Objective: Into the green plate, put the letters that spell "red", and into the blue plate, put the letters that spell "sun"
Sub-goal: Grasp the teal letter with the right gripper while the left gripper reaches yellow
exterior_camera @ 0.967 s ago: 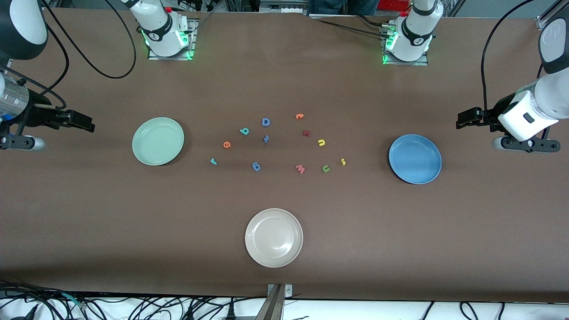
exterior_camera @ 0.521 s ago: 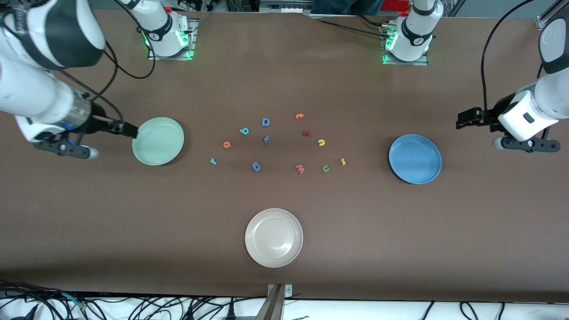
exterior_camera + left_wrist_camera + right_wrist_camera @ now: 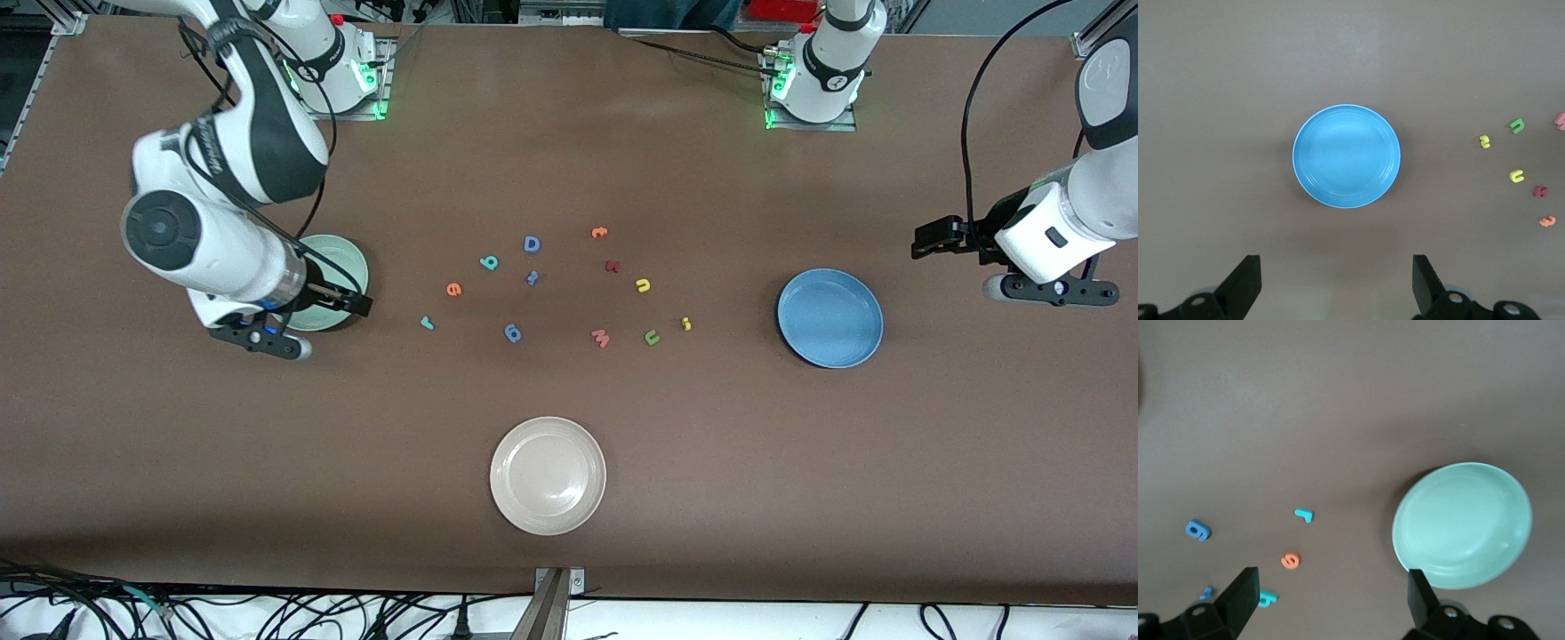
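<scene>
The right hand (image 3: 363, 305) hangs with its fingers spread wide and nothing between them, over the edge of the green plate (image 3: 342, 258) that faces the letters; most of that plate is hidden under the right arm in the front view, while the right wrist view shows it whole and bare. Just past the hand's fingertips toward the middle of the surface (image 3: 569, 551) lies the teal "r" (image 3: 427, 323), then the orange "e" (image 3: 453, 289) and the teal "d" (image 3: 488, 262), each apart from the others. Further from this hand sit a blue capital "D" (image 3: 532, 244), a small blue letter (image 3: 532, 277) under it and another blue letter (image 3: 512, 332) nearer the front camera. A whitish plate (image 3: 548, 476) rests nearest the front camera, well apart from both hands. Toward the left arm's end come an orange letter (image 3: 599, 233), a dark red letter (image 3: 612, 266), a pink "w" (image 3: 601, 338), the yellow "u" (image 3: 643, 284), the green "n" (image 3: 652, 337) and the small yellow "s" (image 3: 685, 324), the last being the closest of these to the blue plate (image 3: 830, 317). That plate is bare and lies between the letters and the left hand (image 3: 925, 240), which waits over bare surface near the table's end, fingers fully apart and holding nothing.
</scene>
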You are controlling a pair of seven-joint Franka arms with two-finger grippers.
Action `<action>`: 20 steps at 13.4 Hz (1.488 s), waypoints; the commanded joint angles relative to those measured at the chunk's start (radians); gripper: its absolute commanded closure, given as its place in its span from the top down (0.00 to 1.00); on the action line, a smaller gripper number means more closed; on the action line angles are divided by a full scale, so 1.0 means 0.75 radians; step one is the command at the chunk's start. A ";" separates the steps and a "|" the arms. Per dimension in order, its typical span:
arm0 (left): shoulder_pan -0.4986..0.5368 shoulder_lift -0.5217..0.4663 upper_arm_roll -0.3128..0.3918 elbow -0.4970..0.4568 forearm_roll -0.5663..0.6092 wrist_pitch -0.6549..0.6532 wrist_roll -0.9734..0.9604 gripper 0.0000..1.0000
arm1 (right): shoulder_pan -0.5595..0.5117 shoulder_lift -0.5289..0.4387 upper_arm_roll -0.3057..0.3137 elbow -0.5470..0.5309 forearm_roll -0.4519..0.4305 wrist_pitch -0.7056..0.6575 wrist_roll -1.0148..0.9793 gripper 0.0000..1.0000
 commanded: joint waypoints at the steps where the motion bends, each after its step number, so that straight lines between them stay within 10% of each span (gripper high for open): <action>1: 0.000 0.025 -0.006 0.041 0.013 0.004 -0.009 1.00 | 0.007 -0.023 -0.008 -0.247 0.006 0.277 0.015 0.99; 14: -0.288 0.254 -0.028 0.009 -0.138 0.273 -0.329 1.00 | 0.132 0.284 -0.018 -0.383 0.006 0.892 0.140 0.98; 20: -0.497 0.307 -0.030 -0.388 -0.212 0.961 -0.538 1.00 | 0.142 0.301 -0.020 -0.426 0.006 0.896 0.142 0.82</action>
